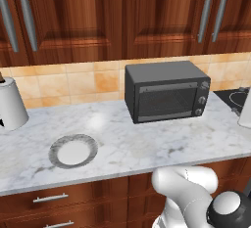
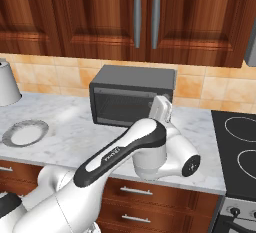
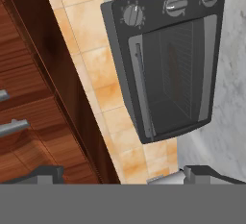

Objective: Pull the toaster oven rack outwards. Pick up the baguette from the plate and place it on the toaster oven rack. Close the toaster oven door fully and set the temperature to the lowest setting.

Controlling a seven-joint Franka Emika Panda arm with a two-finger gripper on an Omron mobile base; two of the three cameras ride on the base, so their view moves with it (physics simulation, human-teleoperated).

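The toaster oven (image 1: 166, 91) stood on the marble surface (image 1: 127, 139) against the tan tiled backsplash (image 1: 73, 82), under the brown wooden wall cabinets (image 1: 112, 16). Its toaster oven door (image 1: 164, 101) was shut upright, the thin bar handle running along the top edge of the dark window. Three round knobs (image 1: 201, 98) sat in a column on the panel at the oven's right side. Through the window in the hand view, the toaster oven rack (image 3: 178, 74) showed faintly as wire mesh inside the cavity, with a reddish-brown shape on it that was too dim to name.

The plate (image 1: 73, 151) lay on the surface well to the left of the oven, near the front edge, its white centre bare. A white cylindrical canister (image 1: 11, 103) stood at the far left by the backsplash. A black stovetop (image 2: 235, 147) lay to the right of the oven.

The end effector (image 3: 122, 176) hung in front of the oven, clear of the door, its two dark fingertips (image 3: 45, 175) set wide apart and holding nothing. In the right base view the white arm (image 2: 125, 149) reached up toward the oven's front.
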